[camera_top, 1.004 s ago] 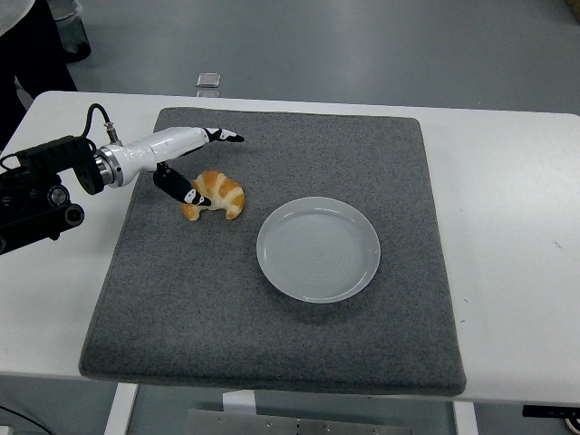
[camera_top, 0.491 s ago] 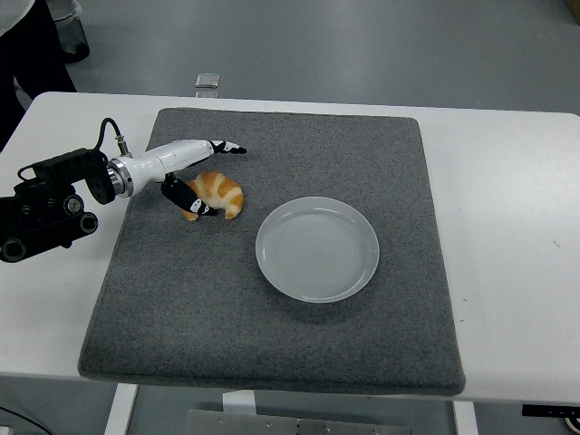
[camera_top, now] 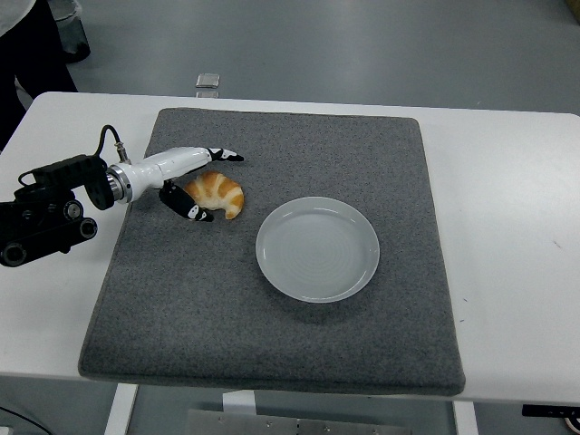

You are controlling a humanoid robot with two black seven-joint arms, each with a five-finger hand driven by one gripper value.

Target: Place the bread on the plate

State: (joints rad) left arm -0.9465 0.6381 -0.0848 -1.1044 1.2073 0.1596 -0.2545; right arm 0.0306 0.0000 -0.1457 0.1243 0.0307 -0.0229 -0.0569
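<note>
A grey floor runs behind the white table (camera_top: 507, 181), which carries a dark grey felt mat (camera_top: 272, 326) across most of its top. The bread (camera_top: 217, 194), a golden-brown croissant curved like a crescent, lies on the mat's left part, up and to the left of the empty white plate (camera_top: 317, 248) and a little apart from it. Its long axis runs roughly from left to right. The left hand (camera_top: 203, 184) comes in from the left edge and sits right at the bread's left end, so the bread lies just to the hand's right. One finger stretches above it and another curls below, bracketing it; the fingers are parted, and whether they already touch the crust is hard to tell from this height. The right arm is out of view, so the left does the work.
</note>
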